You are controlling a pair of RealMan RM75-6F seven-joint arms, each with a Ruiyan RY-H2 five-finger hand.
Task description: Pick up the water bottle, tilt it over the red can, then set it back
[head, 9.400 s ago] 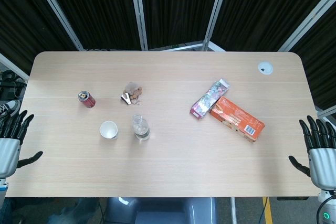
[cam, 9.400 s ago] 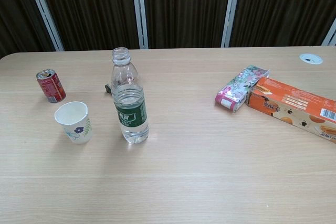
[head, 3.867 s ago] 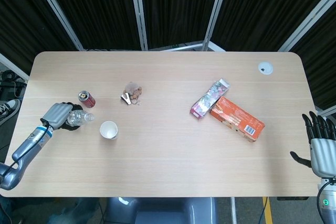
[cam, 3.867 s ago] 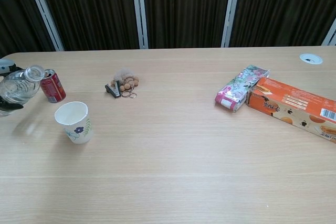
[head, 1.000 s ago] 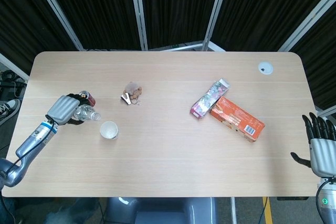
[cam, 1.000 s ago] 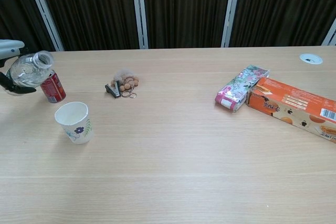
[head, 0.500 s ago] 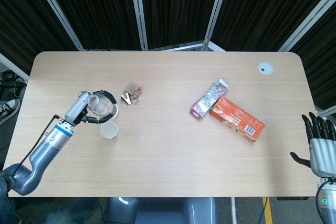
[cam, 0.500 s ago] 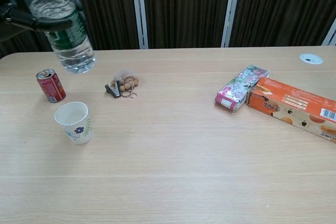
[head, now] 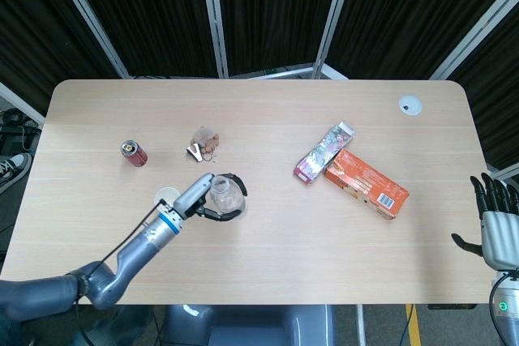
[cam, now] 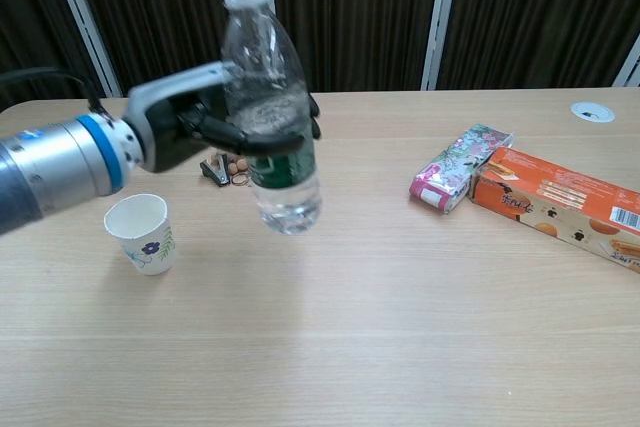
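The clear water bottle (cam: 284,187), green-labelled and uncapped, hangs upright above the table. My left hand (cam: 196,119) grips it around the middle. From above, the bottle (head: 221,193) and left hand (head: 199,194) sit just right of the paper cup (head: 165,195). The red can (head: 134,153) stands upright well to the left and behind the bottle; in the chest view my arm hides it. My right hand (head: 496,226) hangs off the table's right edge, fingers spread and holding nothing.
A white paper cup (cam: 141,233) stands below my left forearm. A small heap of keys and nuts (head: 205,145) lies behind the bottle. A pink packet (cam: 459,179) and orange box (cam: 560,205) lie at right. A white grommet (head: 409,104) sits far right.
My left hand has carried the bottle rightward, away from the red can and past the paper cup, keeping it upright. The right hand has moved only slightly.
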